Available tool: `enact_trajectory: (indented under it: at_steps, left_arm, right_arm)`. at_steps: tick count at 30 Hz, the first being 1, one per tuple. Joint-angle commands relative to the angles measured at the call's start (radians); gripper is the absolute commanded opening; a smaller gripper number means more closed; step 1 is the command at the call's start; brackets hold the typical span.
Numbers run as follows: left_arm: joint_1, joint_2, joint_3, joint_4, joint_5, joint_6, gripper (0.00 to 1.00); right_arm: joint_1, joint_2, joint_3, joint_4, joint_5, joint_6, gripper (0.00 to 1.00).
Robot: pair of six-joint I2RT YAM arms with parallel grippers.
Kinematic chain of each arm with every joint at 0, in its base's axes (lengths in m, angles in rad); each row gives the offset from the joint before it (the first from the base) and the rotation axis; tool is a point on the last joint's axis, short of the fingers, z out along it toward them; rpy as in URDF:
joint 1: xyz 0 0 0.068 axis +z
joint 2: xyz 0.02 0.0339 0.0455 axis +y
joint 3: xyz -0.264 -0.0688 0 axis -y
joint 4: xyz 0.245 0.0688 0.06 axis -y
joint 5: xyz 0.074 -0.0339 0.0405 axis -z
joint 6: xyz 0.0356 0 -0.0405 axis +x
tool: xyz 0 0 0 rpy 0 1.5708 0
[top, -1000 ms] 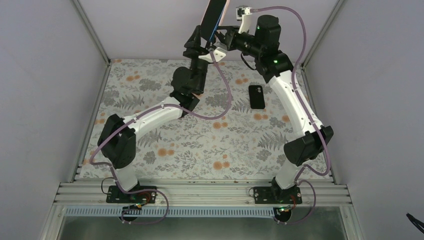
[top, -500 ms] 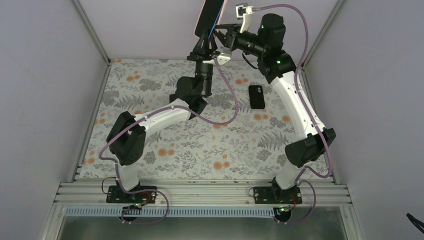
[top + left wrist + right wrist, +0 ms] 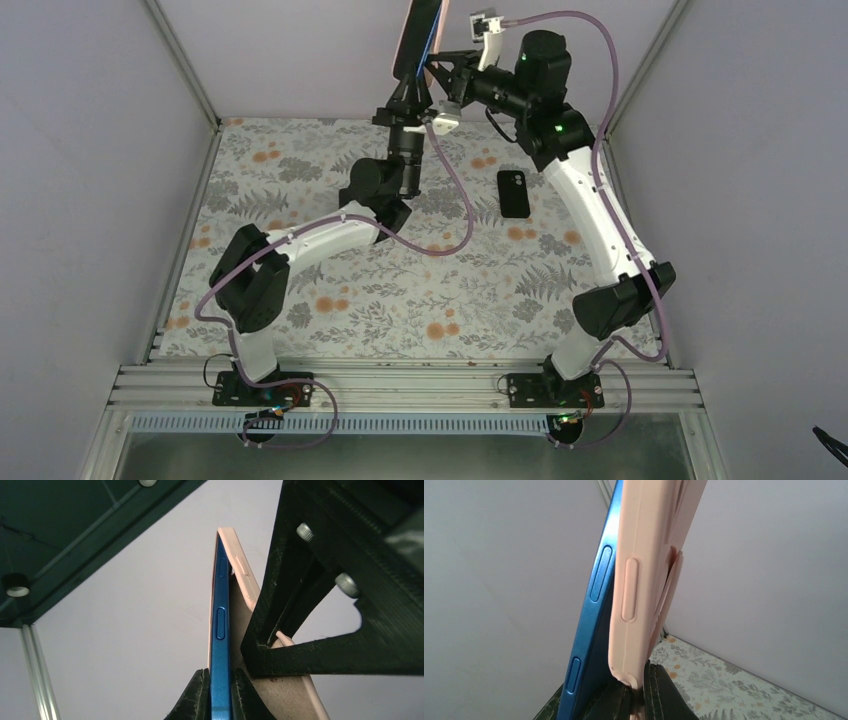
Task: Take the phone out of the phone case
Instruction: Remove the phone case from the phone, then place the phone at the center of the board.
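Jaws of the left arm [image 3: 310,235] were shut tight on the lower end of the blue phone [image 3: 220,645], one black finger [image 3: 197,700] pressed to each face of it. The right arm [image 3: 590,210] had its jaws closed too, nipping the lower lip of the pale pink case [image 3: 639,555] between two dark fingertips [image 3: 659,695].

Both arms held the pair raised off the floral worktop [image 3: 400,290], up at its twelve o'clock edge against the back wall, the phone standing nearly upright.

The phone was only partly in the case. Seen from the left wrist, its blue side rail, with two side buttons showing, lay against the pink shell at the upper end, while lower down the shell bent away toward three o'clock and a gap showed between them. From the right wrist, the blue edge sat at nine o'clock of the case wall, close near the top and splayed apart at the bottom, and the case's raised button cover faced the camera.

At about one o'clock on the worktop, well apart from the arms' grip, a small black phone-shaped slab [image 3: 514,192] lay flat.
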Motion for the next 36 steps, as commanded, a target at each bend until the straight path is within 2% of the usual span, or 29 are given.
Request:
enact_trajectory:
  at_steps: [1,5,11,16,19,22,26,32,36]
  left_arm:
    - [-0.002,-0.084,-0.029,-0.051,-0.006,0.038,0.02]
    - [-0.021,-0.139,-0.058,-0.105,-0.015,0.015,0.02]
    - [-0.027,-0.269,-0.079,-0.406,-0.028,-0.100,0.02]
    - [-0.017,-0.355,-0.223,-0.383,-0.025,-0.010,0.02]
    - [-0.002,-0.410,-0.317,-0.367,-0.029,0.061,0.02]
    - [0.034,-0.461,-0.425,-0.286,-0.030,0.177,0.02]
    - [0.134,-0.524,-0.528,-0.264,-0.057,0.230,0.02]
    - [0.370,-0.606,-0.686,-0.273,-0.027,0.225,0.02]
    - [0.496,-0.630,-0.791,-0.252,0.041,0.218,0.02]
  right_arm:
    - [0.037,-0.028,-0.029,-0.105,0.199,-0.032,0.03]
    - [0.037,-0.028,-0.030,-0.105,0.315,-0.068,0.03]
    - [0.037,-0.005,-0.027,-0.115,0.555,-0.186,0.03]
    - [0.034,0.016,-0.070,-0.074,0.679,-0.281,0.03]
    - [0.026,0.031,-0.084,-0.080,0.702,-0.318,0.03]
    - [-0.002,0.065,-0.048,-0.156,0.636,-0.307,0.03]
    - [-0.060,0.103,-0.019,-0.257,0.462,-0.269,0.03]
    - [-0.154,0.188,-0.020,-0.388,0.154,-0.199,0.03]
    - [-0.189,0.246,-0.066,-0.415,0.021,-0.201,0.03]
